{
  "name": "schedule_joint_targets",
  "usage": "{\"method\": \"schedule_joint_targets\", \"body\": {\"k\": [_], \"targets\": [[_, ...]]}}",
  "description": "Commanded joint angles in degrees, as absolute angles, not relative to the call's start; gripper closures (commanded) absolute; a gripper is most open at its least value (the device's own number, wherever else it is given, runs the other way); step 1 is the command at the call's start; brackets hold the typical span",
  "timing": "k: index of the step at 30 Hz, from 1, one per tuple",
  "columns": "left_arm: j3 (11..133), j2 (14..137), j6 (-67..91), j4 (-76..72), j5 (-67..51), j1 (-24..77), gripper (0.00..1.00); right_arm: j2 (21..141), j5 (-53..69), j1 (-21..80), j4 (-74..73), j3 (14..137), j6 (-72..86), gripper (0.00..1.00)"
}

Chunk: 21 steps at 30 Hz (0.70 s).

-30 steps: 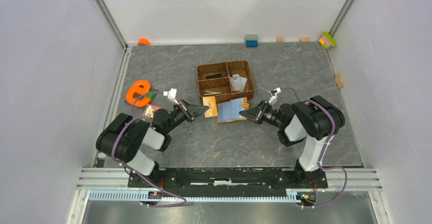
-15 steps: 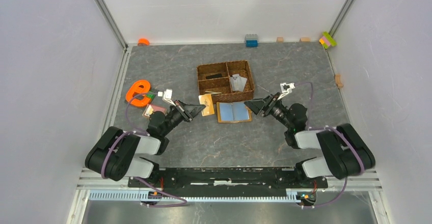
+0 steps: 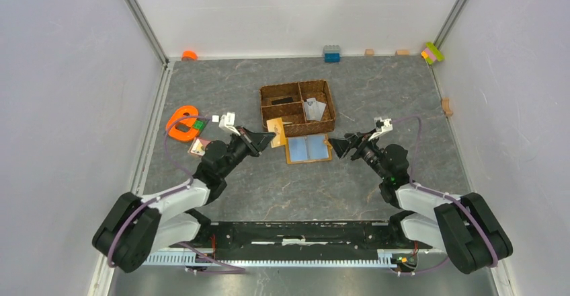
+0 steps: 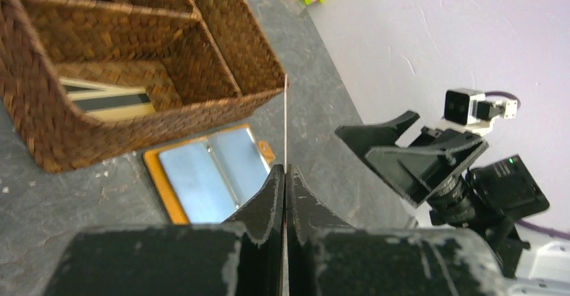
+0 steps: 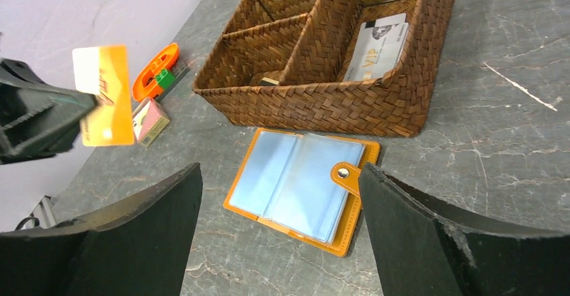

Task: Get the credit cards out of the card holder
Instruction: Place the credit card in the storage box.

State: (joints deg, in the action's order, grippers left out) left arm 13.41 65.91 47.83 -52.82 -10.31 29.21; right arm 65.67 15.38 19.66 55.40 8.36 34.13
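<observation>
The card holder (image 3: pixel 308 149) lies open on the table just in front of the woven tray, orange rim and pale blue lining up, its snap tab (image 5: pixel 345 174) on the right. My left gripper (image 3: pixel 261 139) is shut on an orange-yellow credit card (image 3: pixel 274 134) and holds it in the air left of the holder. That card shows edge-on (image 4: pixel 286 118) in the left wrist view and face-on (image 5: pixel 104 94) in the right wrist view. My right gripper (image 3: pixel 337 146) stands open to the right of the holder, with nothing between its fingers. A grey credit card (image 5: pixel 378 40) leans in the tray.
The brown woven divided tray (image 3: pixel 298 132) sits behind the holder with flat items in its compartments. An orange e-shaped toy (image 3: pixel 181 122) and a pink block (image 3: pixel 199 146) lie at the left. Toy bricks (image 3: pixel 331 54) line the back wall.
The right gripper has opened, let go of the holder's right edge and drawn back to the right. The left gripper has lifted the card slightly away from the holder. Both grippers have risen slightly.
</observation>
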Motion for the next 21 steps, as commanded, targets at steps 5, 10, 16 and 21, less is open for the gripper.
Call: {"method": "schedule_joint_targets", "body": {"k": [5, 10, 16, 21], "targets": [[33.0, 62.8, 38.8, -16.6, 6.8, 34.5, 0.98, 62.3, 12.2, 19.9, 55.8, 6.3, 31.2, 0.11], [52.1, 68.4, 30.7, 9.0, 5.1, 34.6, 0.98, 61.6, 11.6, 19.9, 56.7, 5.4, 31.3, 0.12], [60.1, 74.7, 18.3, 14.7, 7.9, 35.1, 0.98, 63.6, 10.4, 20.0, 57.4, 7.0, 33.0, 0.13], [60.5, 80.0, 6.5, 9.3, 23.9, 42.6, 0.98, 65.4, 11.3, 20.0, 54.5, 9.8, 36.8, 0.13]]}}
